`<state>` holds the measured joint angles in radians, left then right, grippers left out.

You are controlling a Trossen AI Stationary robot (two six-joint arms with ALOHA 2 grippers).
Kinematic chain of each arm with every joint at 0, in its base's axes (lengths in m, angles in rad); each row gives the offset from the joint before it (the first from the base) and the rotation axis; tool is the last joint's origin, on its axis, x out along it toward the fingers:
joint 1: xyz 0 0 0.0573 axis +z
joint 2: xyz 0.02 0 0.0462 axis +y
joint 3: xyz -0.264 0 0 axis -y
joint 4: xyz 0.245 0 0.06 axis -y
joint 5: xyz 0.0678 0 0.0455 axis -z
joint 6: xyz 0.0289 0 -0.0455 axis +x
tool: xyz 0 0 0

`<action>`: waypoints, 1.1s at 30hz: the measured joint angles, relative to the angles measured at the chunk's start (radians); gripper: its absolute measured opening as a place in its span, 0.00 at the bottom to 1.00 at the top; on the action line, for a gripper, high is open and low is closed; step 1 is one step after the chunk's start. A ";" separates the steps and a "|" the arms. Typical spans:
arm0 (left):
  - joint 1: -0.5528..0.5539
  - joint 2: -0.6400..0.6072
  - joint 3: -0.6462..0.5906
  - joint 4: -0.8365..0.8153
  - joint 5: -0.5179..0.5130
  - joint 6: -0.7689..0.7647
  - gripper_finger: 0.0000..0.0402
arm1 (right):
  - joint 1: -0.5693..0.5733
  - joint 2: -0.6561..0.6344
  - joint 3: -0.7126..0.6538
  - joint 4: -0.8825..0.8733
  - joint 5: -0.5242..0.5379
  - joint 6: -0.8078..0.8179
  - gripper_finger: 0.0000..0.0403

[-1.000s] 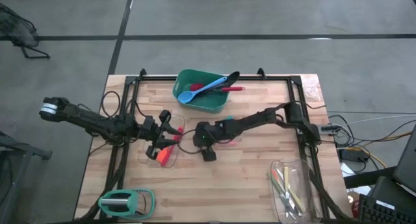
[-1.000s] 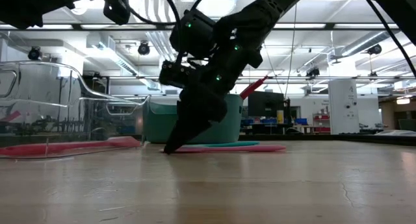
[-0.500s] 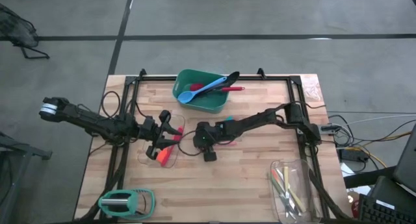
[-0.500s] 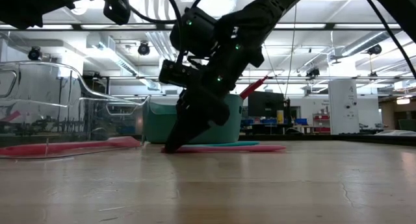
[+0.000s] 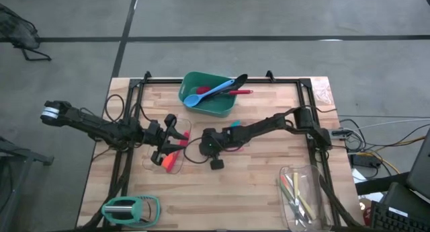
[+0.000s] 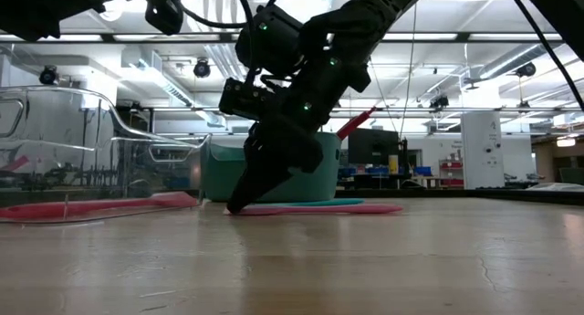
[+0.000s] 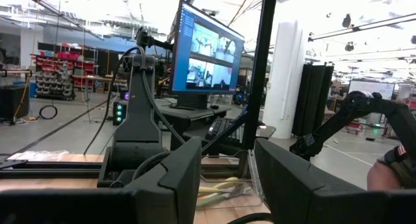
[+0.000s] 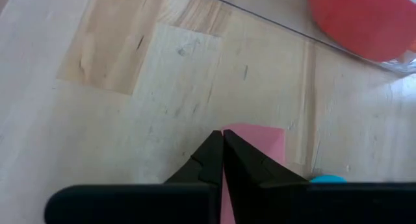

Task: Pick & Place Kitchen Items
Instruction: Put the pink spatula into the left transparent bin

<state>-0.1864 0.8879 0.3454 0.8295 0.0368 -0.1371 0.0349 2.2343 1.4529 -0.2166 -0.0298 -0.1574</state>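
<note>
I have the right gripper (image 6: 239, 204) down at the table (image 5: 262, 185) near its middle, fingers pinched together with their tips on the end of the pink spatula (image 8: 263, 141). In the right wrist view that pink end shows just past the closed tips, so I read it as clamped on it, though the contact itself is hidden behind the fingers. The spatula lies flat on the wood in the low view (image 6: 356, 208), with a teal utensil (image 6: 333, 203) lying alongside but not touching it.

The left gripper (image 5: 163, 143) hangs over the left-hand glass tray (image 5: 149, 161), which holds red and orange utensils (image 5: 171, 155). Its 2 fingers (image 7: 185, 175) stand apart in the left wrist view with nothing between them.

At the far edge sits the green tub (image 5: 215, 104), holding a blue spoon (image 5: 201, 95), a black slotted spoon (image 5: 236, 80) and a red utensil (image 5: 236, 92), all leaning across its rim. A 2nd glass tray (image 5: 301, 198) at the near right corner holds several slim cutlery pieces (image 5: 293, 191). A teal tape dispenser (image 5: 131, 208) rests at the near left corner.
</note>
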 joint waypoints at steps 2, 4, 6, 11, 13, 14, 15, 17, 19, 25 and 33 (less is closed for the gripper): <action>0.000 0.000 0.000 0.000 0.000 0.000 0.38 | 0.000 -0.025 -0.001 -0.004 0.000 0.000 0.02; 0.000 0.000 0.000 0.000 0.000 0.000 0.38 | -0.001 -0.048 -0.004 -0.016 0.004 0.001 0.02; 0.000 0.000 0.000 -0.001 0.000 -0.001 0.38 | -0.007 -0.081 -0.007 -0.058 0.013 0.010 0.02; 0.000 0.000 0.000 -0.005 0.000 -0.002 0.38 | -0.033 -0.144 -0.009 -0.128 0.028 0.067 0.09; 0.000 0.000 0.000 -0.008 0.000 -0.002 0.38 | -0.037 -0.149 -0.006 -0.152 0.015 0.100 0.16; 0.000 0.000 0.000 -0.008 0.000 -0.002 0.38 | -0.037 -0.148 -0.006 -0.171 0.008 0.111 0.19; 0.000 0.000 0.000 -0.008 0.000 -0.002 0.38 | -0.034 -0.145 -0.009 -0.184 0.004 0.121 0.23; 0.000 0.000 0.000 -0.008 0.000 -0.002 0.38 | -0.033 -0.134 -0.013 -0.173 -0.026 0.131 0.31; 0.000 0.000 0.000 -0.008 0.000 -0.002 0.38 | -0.027 -0.126 -0.016 -0.158 -0.041 0.148 0.40; 0.000 0.001 0.000 -0.009 0.000 -0.002 0.38 | -0.020 -0.108 -0.036 -0.110 -0.046 0.177 0.62; 0.000 0.001 0.000 -0.008 0.000 -0.001 0.38 | -0.010 -0.050 -0.076 0.002 -0.034 0.215 0.68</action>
<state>-0.1863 0.8886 0.3454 0.8214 0.0364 -0.1383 0.0252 2.1840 1.3769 -0.2151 -0.0634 0.0576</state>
